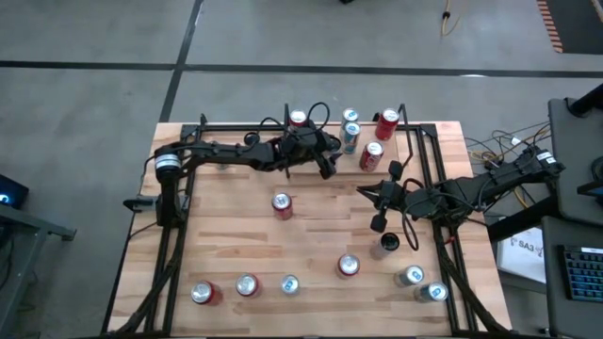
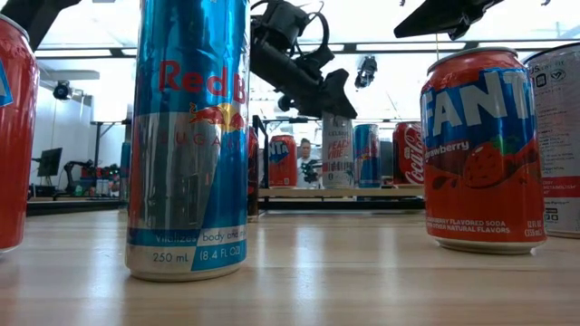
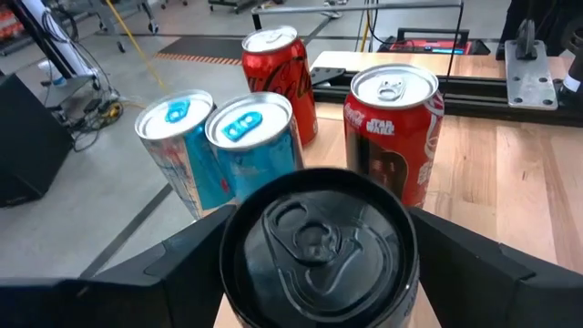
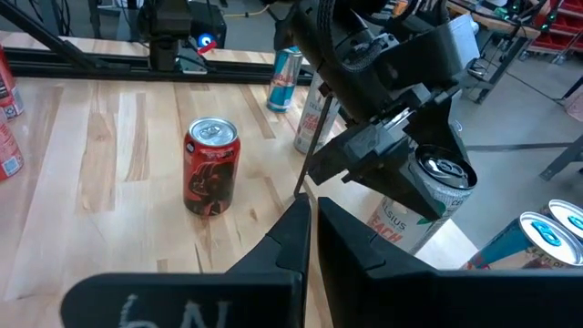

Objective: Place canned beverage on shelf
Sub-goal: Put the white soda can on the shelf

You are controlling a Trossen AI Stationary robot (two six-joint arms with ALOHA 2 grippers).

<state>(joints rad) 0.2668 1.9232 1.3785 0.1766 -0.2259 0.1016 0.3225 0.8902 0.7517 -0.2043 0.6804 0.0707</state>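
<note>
Six cans stand on the shelf (image 1: 400,151) at the table's far edge; one, a pale peach-lettered can (image 4: 414,205), stands between the spread fingers of the left gripper (image 1: 325,162), contact unclear. Right gripper (image 1: 379,193), pinched shut and empty, waits nearby. Arm hides that can from above.

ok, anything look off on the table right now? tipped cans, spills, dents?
Nothing stands out. Every can in view stands upright, with no spill or dent visible. The left gripper is open around a black-topped can on the shelf; the right gripper waits shut at the table's right.
</note>
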